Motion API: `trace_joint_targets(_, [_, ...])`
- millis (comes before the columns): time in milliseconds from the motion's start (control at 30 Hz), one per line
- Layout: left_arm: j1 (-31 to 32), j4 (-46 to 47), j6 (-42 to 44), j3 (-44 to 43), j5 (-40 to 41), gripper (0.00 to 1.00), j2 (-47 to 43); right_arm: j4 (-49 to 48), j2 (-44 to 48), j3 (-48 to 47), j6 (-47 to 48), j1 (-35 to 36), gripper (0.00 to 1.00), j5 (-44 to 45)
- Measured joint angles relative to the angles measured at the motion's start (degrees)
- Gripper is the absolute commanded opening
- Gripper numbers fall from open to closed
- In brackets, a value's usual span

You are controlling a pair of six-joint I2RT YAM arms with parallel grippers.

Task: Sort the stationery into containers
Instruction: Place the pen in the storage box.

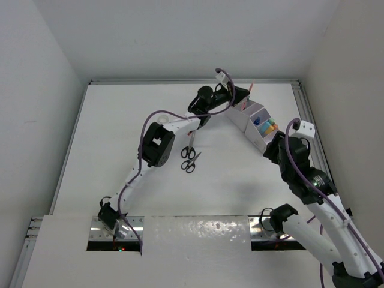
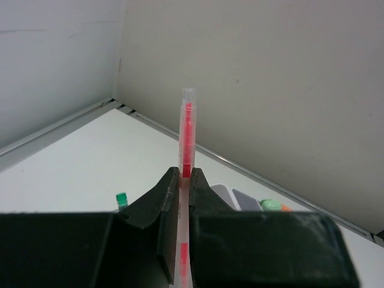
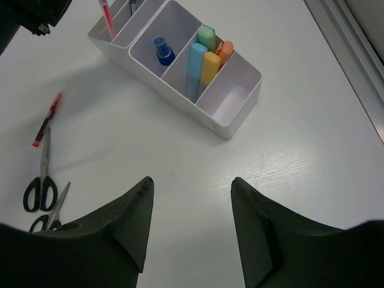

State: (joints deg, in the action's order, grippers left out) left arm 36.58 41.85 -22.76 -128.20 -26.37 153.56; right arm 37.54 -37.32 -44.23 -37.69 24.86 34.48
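Observation:
My left gripper is shut on a thin red pen that stands upright between its fingers. In the top view it is over the far end of the white organiser. In the right wrist view the held pen dips into the far compartment of the organiser. Other compartments hold a blue-capped bottle and pastel highlighters. My right gripper is open and empty above the bare table, short of the organiser's near end.
Another red pen lies on the table left of the organiser. Two black-handled scissors lie below it, also in the right wrist view. A metal rail runs along the table's right edge. Walls stand close behind.

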Motion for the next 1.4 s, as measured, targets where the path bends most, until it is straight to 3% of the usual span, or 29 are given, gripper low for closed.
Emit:
trace_joint_targets(933, [0.1,1.6,2.0,-0.1,1.9,0.0,5.5,2.1,-1.5,-0.2,0.6,0.0,0.55,1.7])
trace_joint_targets(967, [0.1,1.6,2.1,-0.1,2.0,0.03,5.5,2.0,-2.1,-0.2,0.9,0.0,0.55,1.7])
trace_joint_targets(1033, [0.1,1.6,2.4,-0.1,2.0,0.2,5.5,1.9,-3.1,-0.2,1.3,0.0,0.55,1.6])
trace_joint_targets(1067, [0.1,1.6,2.6,-0.1,1.9,0.39,5.5,1.9,-3.5,-0.3,1.4,0.0,0.55,1.6])
trace_joint_targets(1133, [0.1,1.6,3.1,-0.1,1.7,0.57,5.5,1.8,-4.5,-0.3,1.7,0.0,0.55,1.4])
trace_joint_targets(1400, [-0.2,-3.0,6.2,-0.3,3.0,0.6,4.2,0.3,-4.7,-0.3,1.8,0.0,0.55,1.3])
